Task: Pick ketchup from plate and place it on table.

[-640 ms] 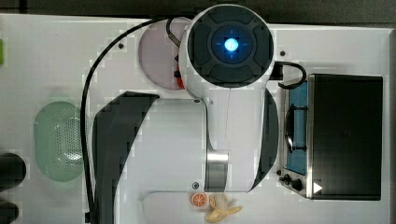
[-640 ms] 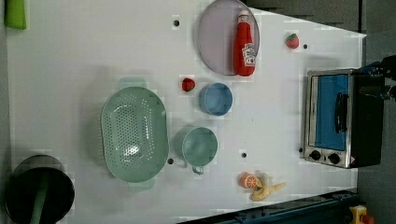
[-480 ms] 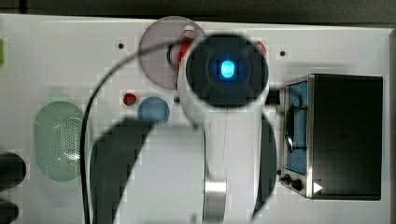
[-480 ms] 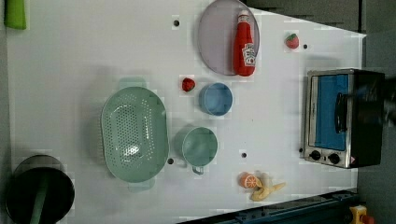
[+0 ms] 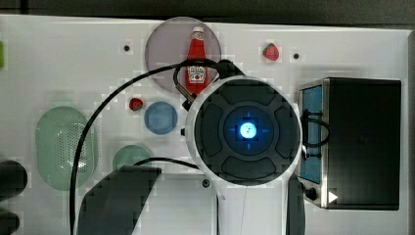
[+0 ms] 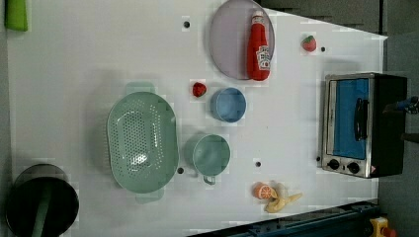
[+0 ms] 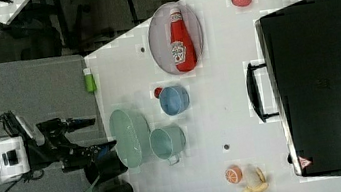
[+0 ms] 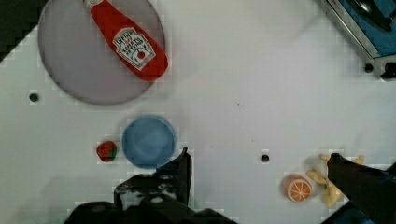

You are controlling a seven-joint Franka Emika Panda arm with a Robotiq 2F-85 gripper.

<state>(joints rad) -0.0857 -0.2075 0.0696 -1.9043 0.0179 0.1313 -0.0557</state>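
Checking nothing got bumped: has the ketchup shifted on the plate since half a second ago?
No. In the left view the ketchup lies at the same spot on the plate, cap away from the blue bowl.

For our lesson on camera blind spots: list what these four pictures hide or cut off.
- Top view: the arm's round housing covers the table beneath it.
- Wrist view: the picture's edge cuts off the ketchup's cap.
- Left view: the ketchup hides part of the plate's rim.
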